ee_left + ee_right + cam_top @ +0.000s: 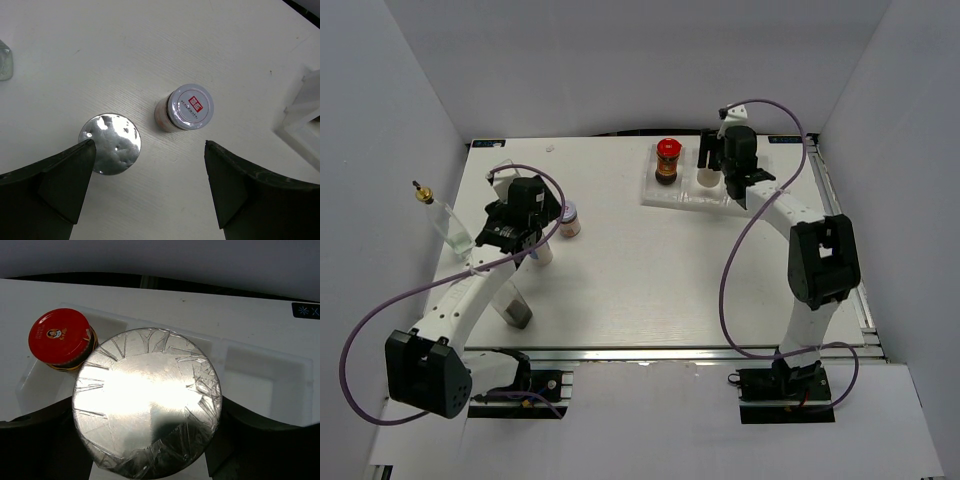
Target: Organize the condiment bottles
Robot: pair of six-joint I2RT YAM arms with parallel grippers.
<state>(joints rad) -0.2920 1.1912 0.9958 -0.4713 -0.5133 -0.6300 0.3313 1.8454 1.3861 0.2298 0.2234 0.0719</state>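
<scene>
The white tabletop (620, 290) is enclosed by grey walls (620, 60); left jaws are spread wide and empty, right jaws are clamped on a silver-capped bottle (147, 402).

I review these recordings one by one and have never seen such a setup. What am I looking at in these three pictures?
Two robot arms are bolted to the near edge of a table. One picture looks down from above. The other two come from cameras on each wrist, so the dark shapes at their lower edges are that arm's own fingers.

A white tray at the back holds a red-capped jar. The right fingers appear closed on a foil-topped bottle over the tray's middle compartment.

The left fingers are wide open and hold nothing. They hang above a pale-lidded jar and a silver-capped bottle. Two slim bottles also stand on the left, one gold-capped.
</scene>
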